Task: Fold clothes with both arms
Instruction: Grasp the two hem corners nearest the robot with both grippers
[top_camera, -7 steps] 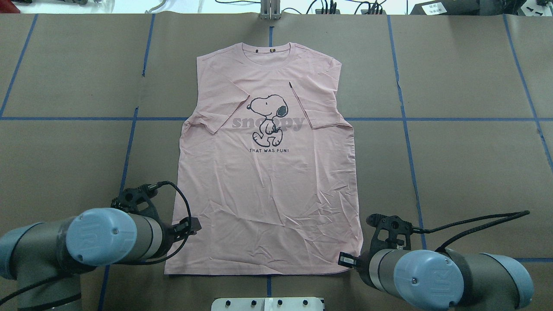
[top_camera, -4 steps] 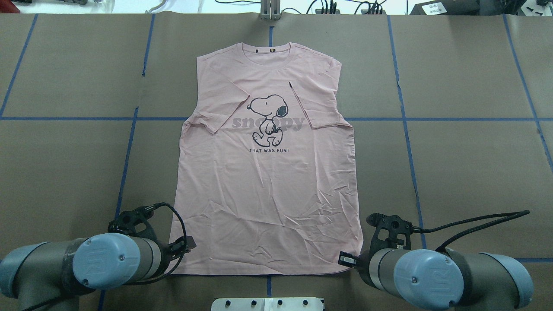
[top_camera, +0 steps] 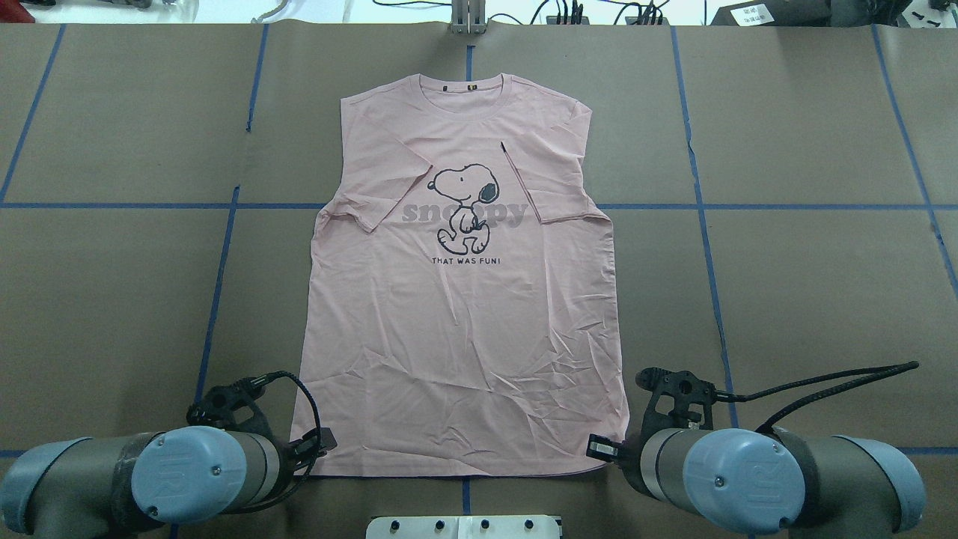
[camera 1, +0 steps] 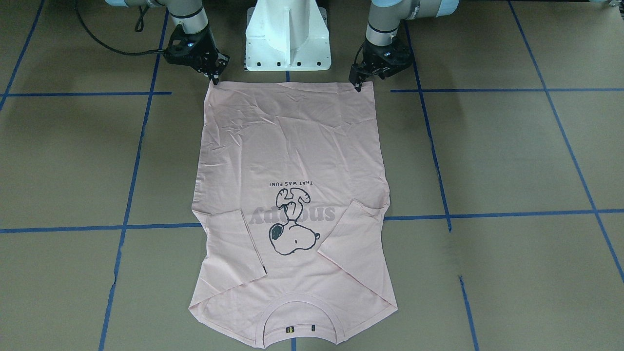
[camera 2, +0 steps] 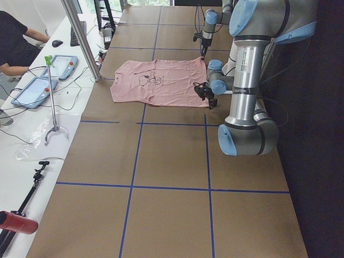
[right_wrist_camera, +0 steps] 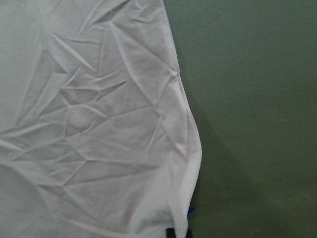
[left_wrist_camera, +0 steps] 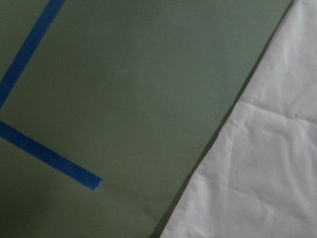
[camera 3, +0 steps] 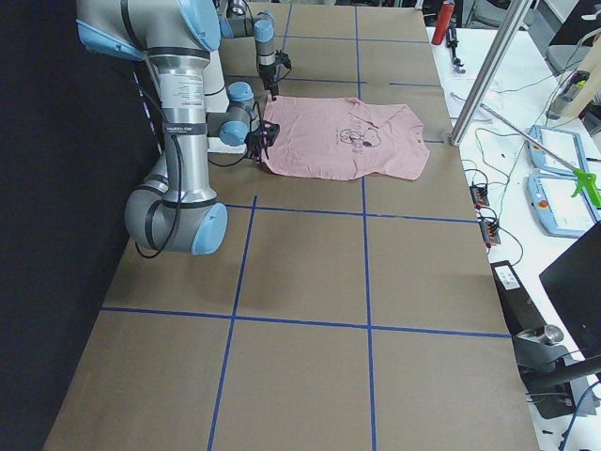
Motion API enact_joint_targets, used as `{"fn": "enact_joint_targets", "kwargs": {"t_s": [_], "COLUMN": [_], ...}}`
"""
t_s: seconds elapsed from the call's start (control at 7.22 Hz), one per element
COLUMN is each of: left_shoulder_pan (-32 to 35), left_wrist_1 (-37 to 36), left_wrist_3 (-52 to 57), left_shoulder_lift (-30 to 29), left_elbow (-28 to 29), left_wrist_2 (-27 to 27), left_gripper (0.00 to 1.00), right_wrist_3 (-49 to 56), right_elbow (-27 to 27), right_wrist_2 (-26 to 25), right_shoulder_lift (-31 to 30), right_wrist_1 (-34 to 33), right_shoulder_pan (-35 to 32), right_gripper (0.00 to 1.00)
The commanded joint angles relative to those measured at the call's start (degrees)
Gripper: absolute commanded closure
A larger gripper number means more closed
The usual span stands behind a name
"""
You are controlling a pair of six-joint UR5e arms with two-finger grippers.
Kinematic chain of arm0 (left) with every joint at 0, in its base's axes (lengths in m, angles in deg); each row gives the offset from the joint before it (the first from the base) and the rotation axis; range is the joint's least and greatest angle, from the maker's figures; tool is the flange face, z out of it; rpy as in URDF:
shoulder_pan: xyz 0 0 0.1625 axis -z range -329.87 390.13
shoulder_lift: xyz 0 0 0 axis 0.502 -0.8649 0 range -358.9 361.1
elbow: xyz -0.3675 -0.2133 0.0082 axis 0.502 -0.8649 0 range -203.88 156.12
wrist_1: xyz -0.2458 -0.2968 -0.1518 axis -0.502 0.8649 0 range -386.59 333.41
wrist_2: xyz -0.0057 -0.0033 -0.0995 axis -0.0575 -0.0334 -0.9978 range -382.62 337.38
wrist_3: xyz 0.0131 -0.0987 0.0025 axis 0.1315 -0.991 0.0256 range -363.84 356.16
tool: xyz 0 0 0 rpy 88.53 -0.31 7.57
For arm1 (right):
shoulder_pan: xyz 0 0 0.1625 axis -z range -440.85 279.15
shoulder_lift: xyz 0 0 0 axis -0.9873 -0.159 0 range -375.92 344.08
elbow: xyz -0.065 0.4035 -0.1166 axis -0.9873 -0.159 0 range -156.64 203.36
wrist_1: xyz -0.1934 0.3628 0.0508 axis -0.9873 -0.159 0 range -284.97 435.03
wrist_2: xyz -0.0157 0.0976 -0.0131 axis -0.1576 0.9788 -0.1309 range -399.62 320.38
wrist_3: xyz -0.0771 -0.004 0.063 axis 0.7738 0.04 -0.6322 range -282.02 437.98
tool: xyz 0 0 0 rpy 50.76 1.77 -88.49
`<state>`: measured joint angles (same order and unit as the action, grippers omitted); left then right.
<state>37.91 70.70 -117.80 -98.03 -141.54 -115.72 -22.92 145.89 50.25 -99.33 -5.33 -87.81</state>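
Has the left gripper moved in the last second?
Yes. In the overhead view the left gripper slid toward the robot along the T-shirt's side edge, down to its hem corner.

L arm (top_camera: 187, 479): forearm approx. horiz., low, near-left, wrist turned inward. L gripper (camera 1: 358, 86): pointing down, tips narrow; open/closed not discernible. R arm (top_camera: 741, 479): mirrored pose, near-right. R gripper (camera 1: 213, 79): pointing down, closed. Grippers well apart, roughly level.

1 pink tee (top_camera: 464, 329); l arm (top_camera: 82, 479) + r arm (top_camera: 846, 471) = 2
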Motion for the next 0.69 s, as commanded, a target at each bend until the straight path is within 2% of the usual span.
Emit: {"fn": "enact_joint_targets", "kwargs": {"t_s": [0.0, 0.42, 0.55], "left_shoulder_pan": [-0.1, 0.0, 0.0], "left_wrist_1": [0.0, -0.2, -0.2], "left_wrist_3": [0.0, 0.1, 0.1], "left_shoulder_lift": [-0.4, -0.3, -0.4], "left_elbow": [0.2, 0.9, 0.9], "left_wrist_2": [-0.2, -0.1, -0.1], "left_gripper": [0.15, 0.2, 0.25], "right_wrist_3": [0.0, 0.0, 0.0], "right_elbow": [0.4, 0.7, 0.6], "right_wrist_2": [0.4, 0.3, 0.3], "right_shoulder_lift": [0.0, -0.1, -0.1], "right_wrist_1": [-0.1, -0.1, -0.1], "right_shoulder_pan": [-0.3, -0.4, -0.4], "right_gripper": [1.0, 1.0, 1.0]}}
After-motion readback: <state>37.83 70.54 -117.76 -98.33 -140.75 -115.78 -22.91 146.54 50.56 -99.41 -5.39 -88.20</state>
